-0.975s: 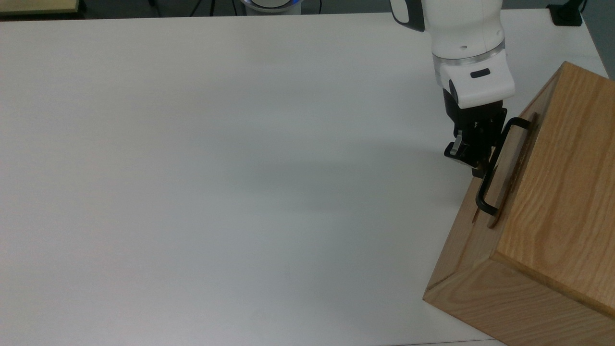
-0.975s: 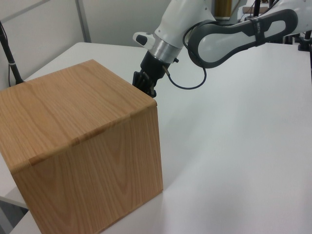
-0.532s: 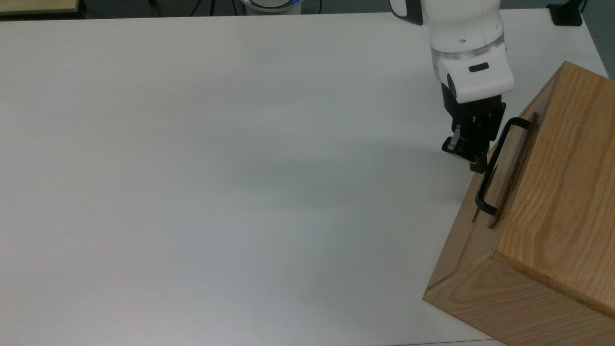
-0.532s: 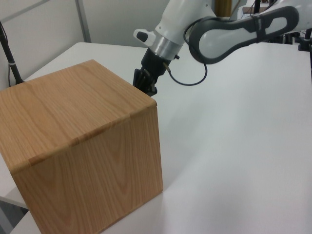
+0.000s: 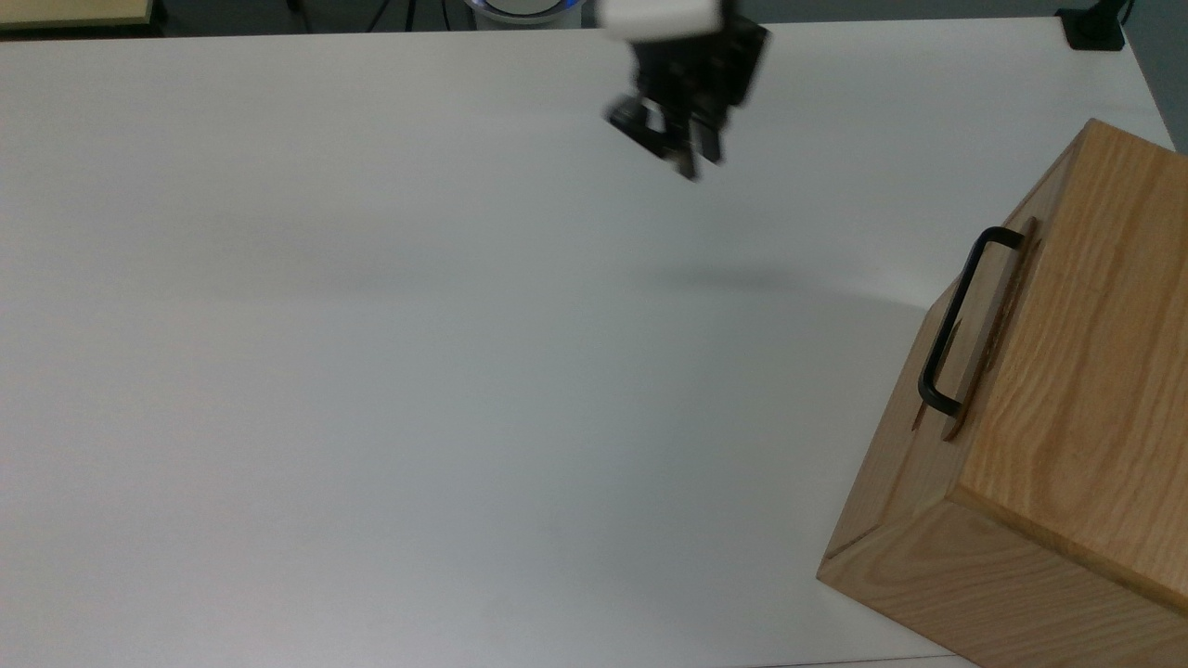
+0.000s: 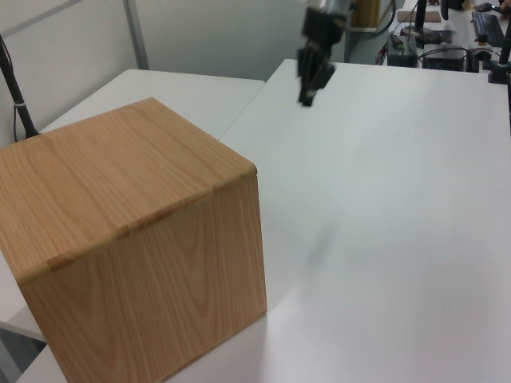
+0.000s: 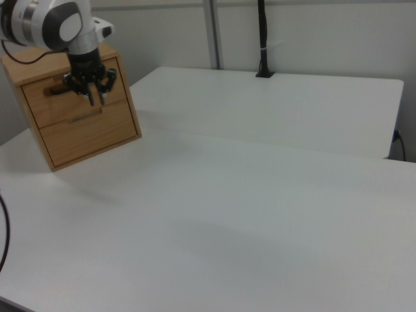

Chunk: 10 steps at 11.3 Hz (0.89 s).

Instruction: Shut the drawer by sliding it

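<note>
The drawer (image 5: pixel 991 311) sits pushed into the oak-grain cabinet (image 5: pixel 1095 371) at the top view's right, its light front panel almost flush with the cabinet face. Its black bar handle (image 5: pixel 951 325) stands free, with nothing touching it. My gripper (image 5: pixel 685 139) hangs in the air well away to the top view's upper left of the cabinet, holding nothing. In the left view the gripper (image 6: pixel 308 76) is high above the table, beyond the cabinet (image 6: pixel 120 207). In the right view the gripper (image 7: pixel 95 91) overlaps the drawer front (image 7: pixel 45 104).
The white table (image 5: pixel 371 371) stretches wide and bare to the top view's left of the cabinet. The cabinet stands near the table's corner. A black post (image 7: pixel 262 39) is clamped at the table's far edge in the right view.
My gripper has left the drawer handle and moved up and far away toward the top view's upper left. The drawer front and handle sit as they did before.
</note>
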Each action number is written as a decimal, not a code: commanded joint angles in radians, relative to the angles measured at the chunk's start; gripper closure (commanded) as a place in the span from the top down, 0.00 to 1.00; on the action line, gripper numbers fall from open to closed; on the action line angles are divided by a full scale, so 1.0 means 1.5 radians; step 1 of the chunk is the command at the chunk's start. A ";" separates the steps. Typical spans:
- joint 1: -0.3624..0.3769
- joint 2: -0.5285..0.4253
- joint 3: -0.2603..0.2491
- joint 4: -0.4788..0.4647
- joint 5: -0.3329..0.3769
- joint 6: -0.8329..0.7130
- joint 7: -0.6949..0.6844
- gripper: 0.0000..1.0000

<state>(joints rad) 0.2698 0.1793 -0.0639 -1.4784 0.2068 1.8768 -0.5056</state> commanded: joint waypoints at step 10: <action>-0.173 -0.083 0.009 -0.079 -0.138 -0.131 0.375 1.00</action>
<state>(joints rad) 0.0186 0.0759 -0.0617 -1.5878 0.0168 1.7198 -0.0162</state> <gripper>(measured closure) 0.000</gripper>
